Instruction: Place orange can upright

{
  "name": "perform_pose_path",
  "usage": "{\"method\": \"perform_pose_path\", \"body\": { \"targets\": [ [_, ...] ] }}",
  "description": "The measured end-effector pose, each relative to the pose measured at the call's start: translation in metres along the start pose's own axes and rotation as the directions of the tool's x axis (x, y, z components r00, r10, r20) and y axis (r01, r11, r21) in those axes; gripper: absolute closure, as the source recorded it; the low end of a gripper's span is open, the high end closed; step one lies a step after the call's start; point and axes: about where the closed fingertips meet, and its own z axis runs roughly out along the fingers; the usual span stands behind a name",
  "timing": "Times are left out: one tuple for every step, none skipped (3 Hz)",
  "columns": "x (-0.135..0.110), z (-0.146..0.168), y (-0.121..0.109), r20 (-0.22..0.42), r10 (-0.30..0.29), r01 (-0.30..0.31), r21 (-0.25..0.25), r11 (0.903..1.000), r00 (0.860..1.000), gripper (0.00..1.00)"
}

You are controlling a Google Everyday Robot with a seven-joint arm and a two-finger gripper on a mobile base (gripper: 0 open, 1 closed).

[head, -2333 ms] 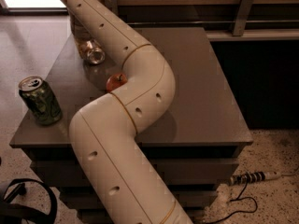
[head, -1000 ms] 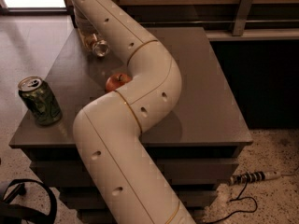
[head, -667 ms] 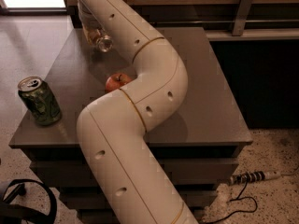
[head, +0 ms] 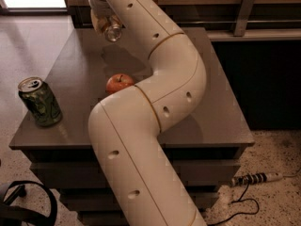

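Observation:
My gripper [head: 104,21] is at the far edge of the grey table [head: 75,65], at the end of the white arm that crosses the middle of the view. It is shut on the orange can [head: 113,31] and holds it in the air above the table top. The can is tilted, its shiny silver end facing the camera, and most of its body is hidden by the gripper. Its shadow falls on the table below.
A red apple [head: 118,84] sits mid-table against the arm's elbow. A green patterned can [head: 40,101] stands upright at the table's front left corner. A power strip [head: 256,178] and cable lie on the floor at right, and a black object [head: 19,206] at lower left.
The gripper has risen and moved toward the table's far edge, carrying the can up off the table. The arm's elbow has shifted right, uncovering the apple.

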Motion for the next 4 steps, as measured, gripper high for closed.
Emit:
{"method": "perform_pose_path", "body": {
  "targets": [
    [-0.005,-0.018,-0.011,0.058,-0.043,0.045,-0.037,0.9983,0.997,1.00],
    [-0.009,-0.036,-0.018,0.114,-0.092,0.100,-0.066,0.9928,0.989,1.00],
    [-0.018,-0.055,-0.022,0.193,-0.154,0.173,-0.091,0.9807,0.969,1.00],
    [-0.031,-0.071,-0.019,0.277,-0.215,0.250,-0.097,0.9635,0.937,1.00]
  ]
}}
